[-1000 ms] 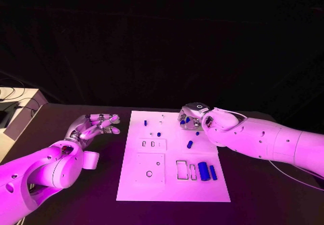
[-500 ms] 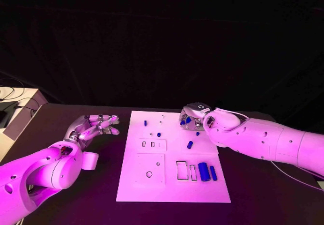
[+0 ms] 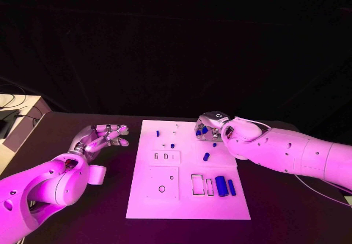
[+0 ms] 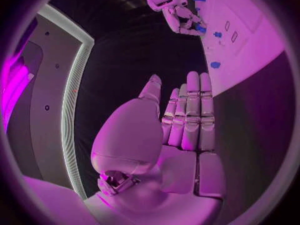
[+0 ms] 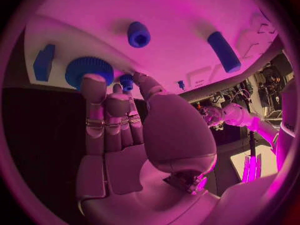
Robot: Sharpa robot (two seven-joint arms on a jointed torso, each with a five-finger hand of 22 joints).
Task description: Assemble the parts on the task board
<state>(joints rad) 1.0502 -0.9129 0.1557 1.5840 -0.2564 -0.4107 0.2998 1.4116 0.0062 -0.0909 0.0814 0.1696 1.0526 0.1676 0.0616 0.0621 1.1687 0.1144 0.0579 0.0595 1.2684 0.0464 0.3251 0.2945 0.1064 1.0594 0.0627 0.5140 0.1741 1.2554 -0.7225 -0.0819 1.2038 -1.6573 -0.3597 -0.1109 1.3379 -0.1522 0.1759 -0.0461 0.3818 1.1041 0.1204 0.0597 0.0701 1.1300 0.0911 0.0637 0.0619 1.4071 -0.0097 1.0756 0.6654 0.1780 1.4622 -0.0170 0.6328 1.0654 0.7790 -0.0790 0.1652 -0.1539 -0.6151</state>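
Note:
The white task board (image 3: 187,203) lies in the middle of the table. Blue parts rest on it: small pegs (image 3: 157,133) (image 3: 172,145), a short piece (image 3: 206,156) and a thick cylinder (image 3: 221,185) beside a thin bar (image 3: 232,187). My right hand (image 3: 209,127) is over the board's far right corner. In the right wrist view its fingertips (image 5: 94,82) reach a blue gear (image 5: 89,67), and a small blue piece (image 5: 127,81) shows between thumb and finger; whether it is pinched I cannot tell. My left hand (image 3: 103,138) hovers off the board's left side, fingers apart and empty.
A blue block (image 5: 44,62), a short cylinder (image 5: 139,34) and a longer one (image 5: 224,51) lie on the board around my right hand. Rectangular slots (image 3: 197,184) and a round hole (image 3: 162,188) mark the near part of the board. A pale box (image 3: 15,109) stands at the far left.
My right hand has stayed at the board's far right corner. My left hand has barely moved.

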